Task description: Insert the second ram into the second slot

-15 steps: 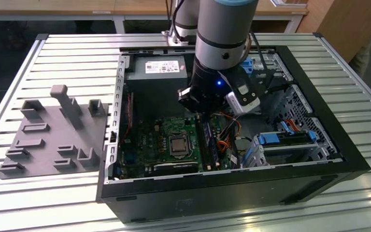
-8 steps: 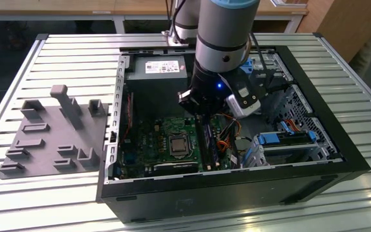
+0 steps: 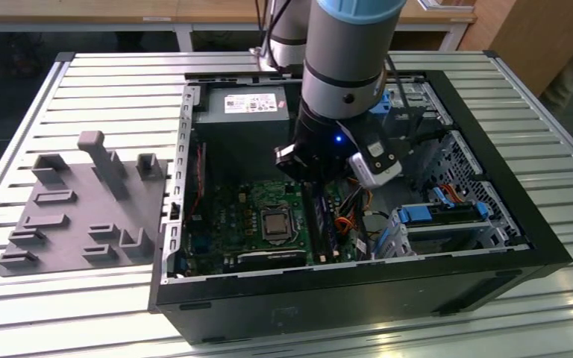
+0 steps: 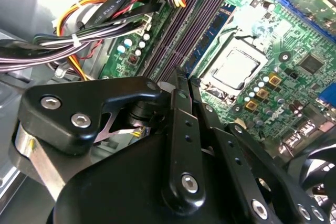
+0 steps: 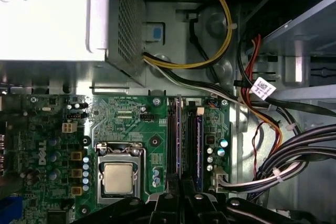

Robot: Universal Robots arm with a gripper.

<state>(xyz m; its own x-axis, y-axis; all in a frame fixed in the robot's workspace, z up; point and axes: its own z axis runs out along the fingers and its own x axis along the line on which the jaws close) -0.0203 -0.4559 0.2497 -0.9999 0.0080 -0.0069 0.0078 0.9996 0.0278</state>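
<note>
My pincer (image 3: 318,179) hangs inside the open computer case (image 3: 525,224), in the middle of the exterior view, just above the motherboard (image 3: 257,216). In the second wrist view its black fingers (image 4: 181,129) stand close together, and they seem clenched on the thin edge of the second ram (image 5: 181,145), though I cannot see the contact itself. In the first wrist view this stick stands upright in the memory slots (image 5: 176,129), lower middle of the frame, running up from my fingertips. Beside it another stick (image 5: 198,140) sits already in its slot. The processor socket (image 5: 117,174) lies at lower left there, the cable bundle (image 5: 294,156) at right. In the exterior view a grey fixture plate (image 3: 83,216) rests on the table (image 3: 87,74) at left.
</note>
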